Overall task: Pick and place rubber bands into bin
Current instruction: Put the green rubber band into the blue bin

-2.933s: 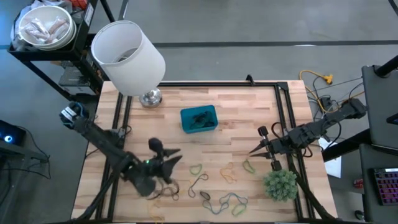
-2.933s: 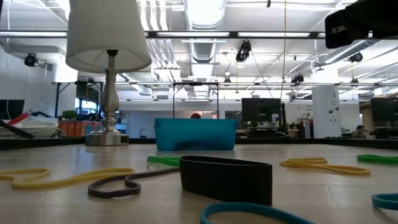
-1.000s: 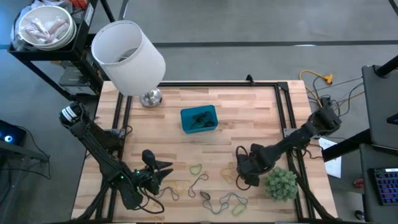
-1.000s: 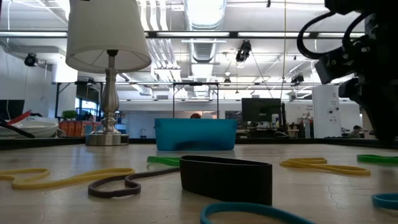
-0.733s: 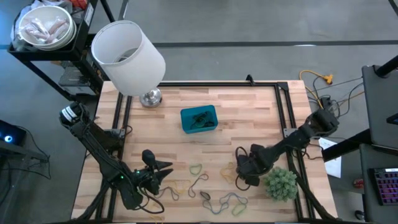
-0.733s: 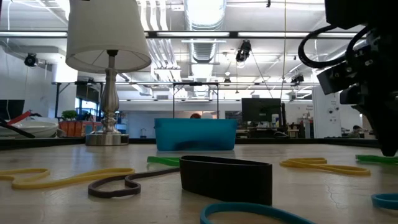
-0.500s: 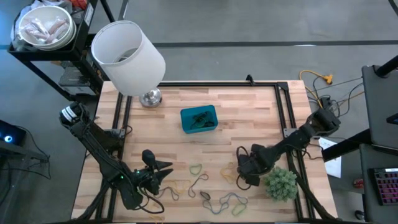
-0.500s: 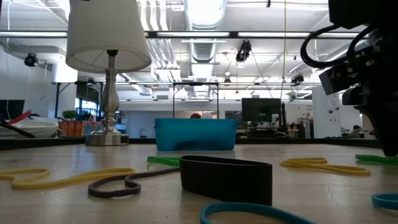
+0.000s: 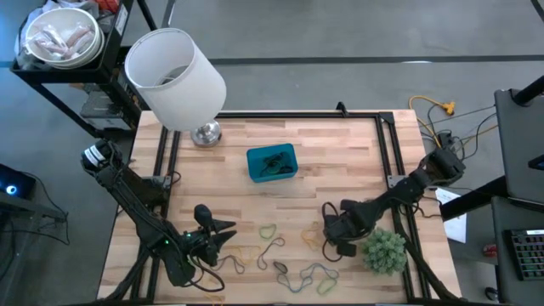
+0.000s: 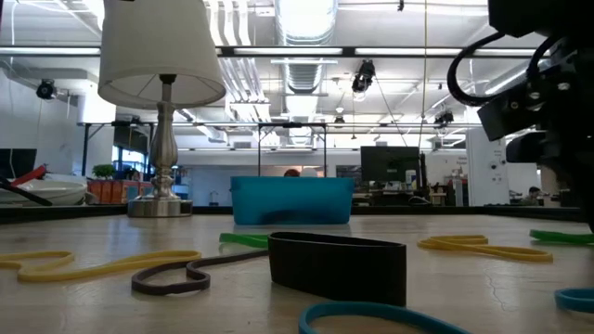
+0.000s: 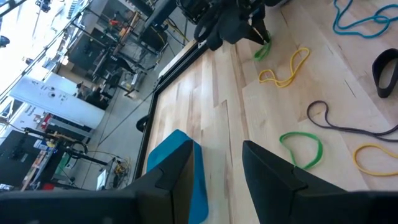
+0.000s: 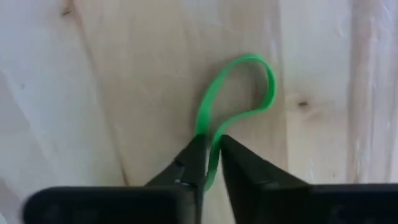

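Note:
Several rubber bands (image 9: 293,274) in green, yellow, tan and dark grey lie loose on the near half of the wooden table. The blue bin (image 9: 272,162) sits at mid-table with a few bands inside it. My right gripper (image 12: 209,149) is low over the table beside the plant ball, shut on a green rubber band (image 12: 239,93). My left gripper (image 9: 224,230) waits open near the table's near-left part, touching nothing. In the low view a dark band (image 10: 337,267) stands on edge in front of the bin (image 10: 292,200). My right gripper pinches the green rubber band at one end of its loop (image 12: 211,140), between the two fingertips, coming from above and pointing down. The rest of the loop (image 12: 264,81) lies flat and slack on the wood.
A lamp with a white shade (image 9: 174,76) stands at the far-left corner, its metal base (image 9: 206,133) on the wood. A bushy green plant ball (image 9: 382,251) sits close beside my right gripper, toward the near-right corner. Black rails (image 9: 393,161) frame the table.
My right arm has come down to the green band, shifting slightly toward the table's near edge. The bands and the bin lie as they did.

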Tool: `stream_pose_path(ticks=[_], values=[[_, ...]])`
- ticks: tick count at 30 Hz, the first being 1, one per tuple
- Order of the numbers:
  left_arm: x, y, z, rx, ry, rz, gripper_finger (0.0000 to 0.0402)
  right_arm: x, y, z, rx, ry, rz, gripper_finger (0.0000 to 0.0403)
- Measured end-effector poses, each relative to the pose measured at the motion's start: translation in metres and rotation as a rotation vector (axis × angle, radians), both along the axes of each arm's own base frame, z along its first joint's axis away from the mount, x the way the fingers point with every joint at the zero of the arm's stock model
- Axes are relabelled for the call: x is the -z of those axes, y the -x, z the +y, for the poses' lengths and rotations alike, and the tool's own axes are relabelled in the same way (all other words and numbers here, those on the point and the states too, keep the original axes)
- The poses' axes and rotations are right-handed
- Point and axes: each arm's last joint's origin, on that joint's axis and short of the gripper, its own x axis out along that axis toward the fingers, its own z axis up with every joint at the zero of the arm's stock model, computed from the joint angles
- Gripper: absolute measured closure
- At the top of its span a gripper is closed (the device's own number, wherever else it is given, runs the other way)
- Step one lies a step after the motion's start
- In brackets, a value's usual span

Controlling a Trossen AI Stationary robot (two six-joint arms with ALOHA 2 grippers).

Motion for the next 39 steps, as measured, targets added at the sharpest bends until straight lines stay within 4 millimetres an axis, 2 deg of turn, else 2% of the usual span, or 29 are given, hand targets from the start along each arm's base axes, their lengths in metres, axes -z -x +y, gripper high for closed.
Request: stream_pose_path(ticks=[3,12,15,23,26,29,34,39], values=[[0.000,0.000,0.000,0.000,0.000,0.000,0.0281,-0.004,-0.003,0.003,-0.060,0.004,-0.015,0.0390],[0.000,0.000,0.000,0.000,0.001,-0.001,0.0281,-0.033,-0.024,0.015,-0.223,0.158,-0.198,0.0394],[0.000,0.000,0.000,0.000,0.001,-0.001,0.0281,-0.046,-0.031,0.015,-0.271,0.290,-0.267,0.0394],[0.000,0.000,0.000,0.000,0.001,-0.001,0.0281,-0.081,-0.054,0.007,-0.321,0.793,-0.463,0.0394],[0.000,0.000,0.000,0.000,0.001,-0.001,0.0281,-0.094,-0.064,-0.004,-0.285,0.918,-0.487,0.0394],[0.000,0.000,0.000,0.000,0.002,-0.001,0.0281,-0.102,-0.075,-0.020,-0.242,0.969,-0.488,0.0394],[0.000,0.000,0.000,0.000,0.002,-0.001,0.0281,-0.102,-0.096,-0.055,-0.187,0.995,-0.486,0.0394],[0.000,0.000,0.000,0.000,0.002,-0.001,0.0281,-0.097,-0.114,-0.096,-0.162,0.947,-0.533,0.0394]])
